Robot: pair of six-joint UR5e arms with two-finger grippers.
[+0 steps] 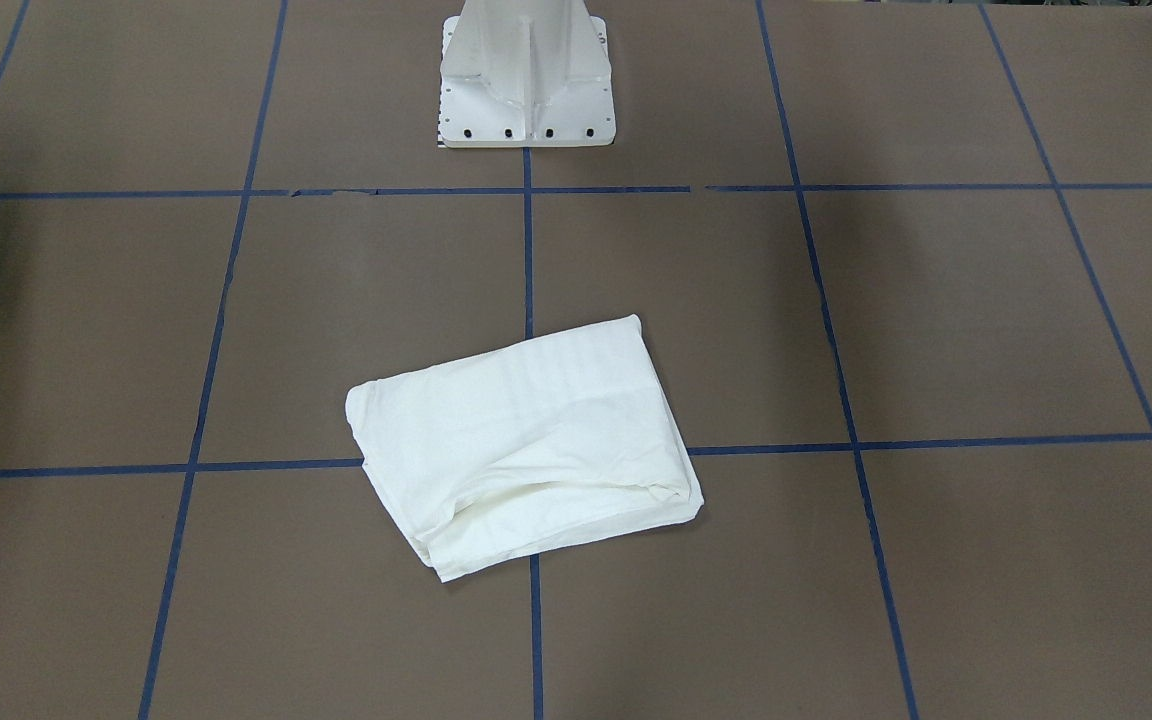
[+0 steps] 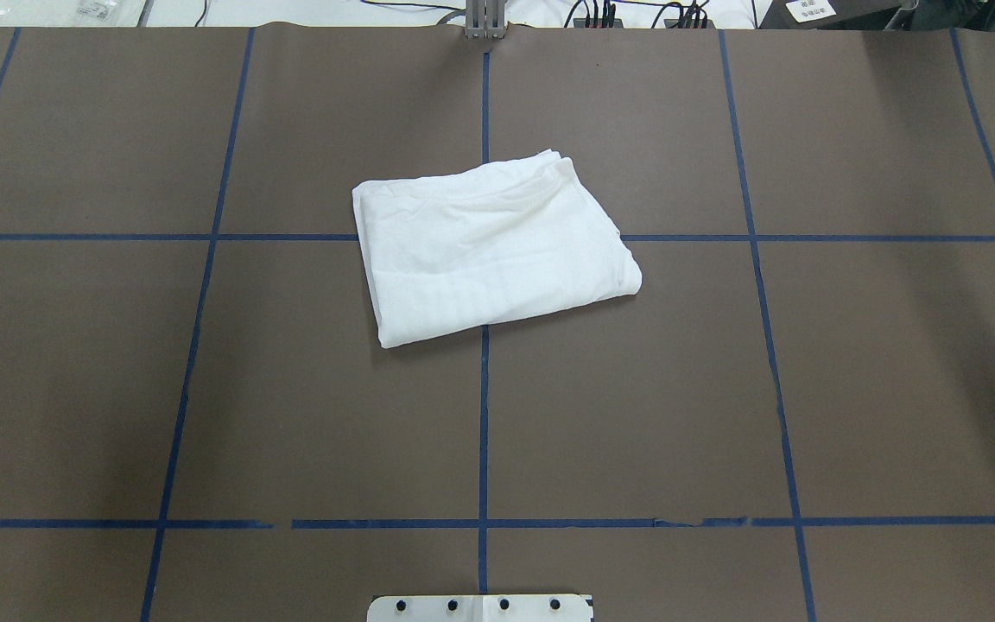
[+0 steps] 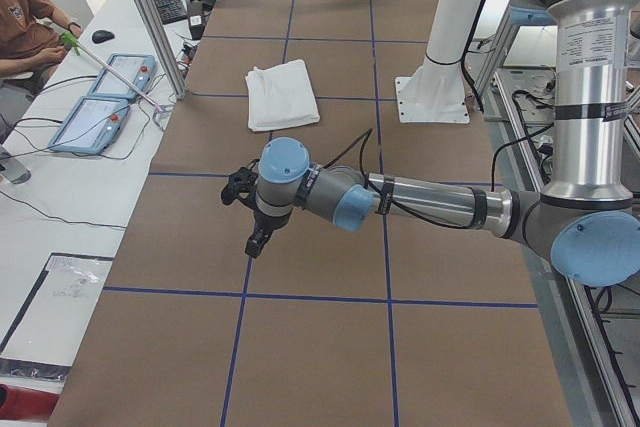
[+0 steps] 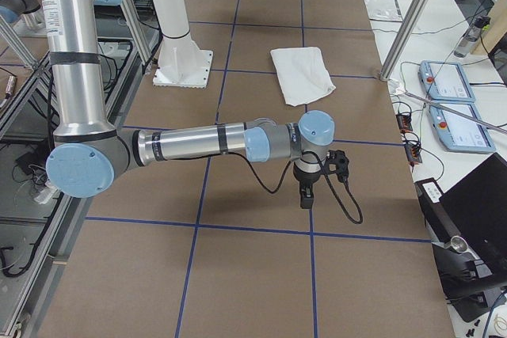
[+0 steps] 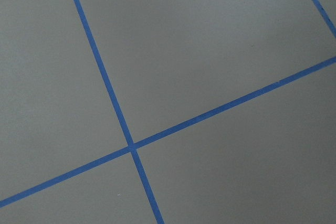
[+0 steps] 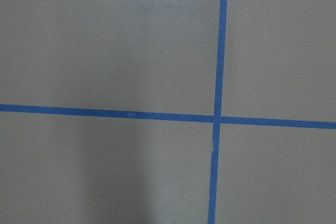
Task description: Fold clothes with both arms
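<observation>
Lying folded mid-table: white T-shirt (image 2: 489,246), across a crossing of blue tape lines (image 2: 484,415).
Collar and print are hidden in the folds. Left arm (image 3: 430,202) and right arm (image 4: 198,144) stretch low and level, well apart from the cloth. Left gripper (image 3: 255,243) and right gripper (image 4: 306,197) point down, too small to tell whether parted or closed.

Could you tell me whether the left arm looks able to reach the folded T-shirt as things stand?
Probably yes: the left end effector hangs over the table, apart from the T-shirt. Only open tabletop shows between them, and the white pedestal stands off to one side.
</observation>
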